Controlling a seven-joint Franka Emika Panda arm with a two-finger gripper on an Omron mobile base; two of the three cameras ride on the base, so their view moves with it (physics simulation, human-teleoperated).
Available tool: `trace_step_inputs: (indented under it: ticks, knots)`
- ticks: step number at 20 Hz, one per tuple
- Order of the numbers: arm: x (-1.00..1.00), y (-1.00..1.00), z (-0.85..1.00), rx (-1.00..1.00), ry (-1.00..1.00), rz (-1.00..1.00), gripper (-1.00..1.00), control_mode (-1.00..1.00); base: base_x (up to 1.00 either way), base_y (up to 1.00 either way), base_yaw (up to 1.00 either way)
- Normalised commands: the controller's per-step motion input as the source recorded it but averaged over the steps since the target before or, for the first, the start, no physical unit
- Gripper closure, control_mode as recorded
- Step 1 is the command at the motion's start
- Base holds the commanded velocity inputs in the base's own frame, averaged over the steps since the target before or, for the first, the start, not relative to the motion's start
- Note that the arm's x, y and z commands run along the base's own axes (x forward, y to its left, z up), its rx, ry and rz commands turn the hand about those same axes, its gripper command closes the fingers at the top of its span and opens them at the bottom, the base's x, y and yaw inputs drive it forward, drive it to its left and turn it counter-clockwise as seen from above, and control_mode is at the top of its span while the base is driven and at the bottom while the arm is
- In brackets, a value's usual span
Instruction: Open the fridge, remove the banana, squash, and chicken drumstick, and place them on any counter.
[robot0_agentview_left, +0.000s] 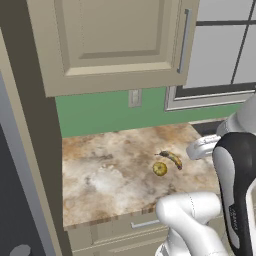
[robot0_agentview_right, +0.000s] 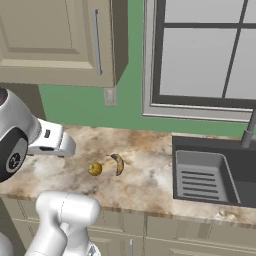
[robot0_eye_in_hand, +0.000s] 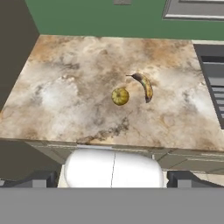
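Fingertips (robot0_eye_in_hand: 43, 179) of the gripper (robot0_eye_in_hand: 111, 180) stand wide apart at the near edge of the hand view, holding nothing, drawn back from the counter (robot0_eye_in_hand: 65, 109). Farther in, the squash (robot0_eye_in_hand: 120, 96) rests on the stone, the banana (robot0_eye_in_hand: 145, 86) just beside it, not touching. Two of three items look delivered; I judge the chicken drumstick remains to be fetched from the fridge.

we see a green wall (robot0_agentview_right: 75, 107), beige wall cabinet (robot0_agentview_right: 50, 40) above it, white-framed window (robot0_agentview_right: 200, 55) right of the cabinet, dark sink (robot0_agentview_right: 210, 172) below the window
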Motion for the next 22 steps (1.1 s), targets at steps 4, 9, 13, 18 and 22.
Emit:
trace_step_inputs:
  ticks: [4,9,13,18,22]
  knots:
    - [-0.17,0.00,0.00,0.00,0.00,0.00,-1.00,-1.00,0.00,0.00,0.00]
    - [0.00,0.00,0.00,0.00,0.00,0.00,-1.00,1.00,-1.00,-0.20,0.00]
    - [0.00,0.00,0.00,0.00,0.00,0.00,-1.00,1.00,-1.00,-0.25,0.00]
    - [0.00,0.00,0.00,0.00,0.00,0.00,-1.00,1.00,-1.00,-0.25,0.00]
    - [0.00,0.00,0.00,0.00,0.00,0.00,-1.00,1.00,-0.70,-0.11,0.00]
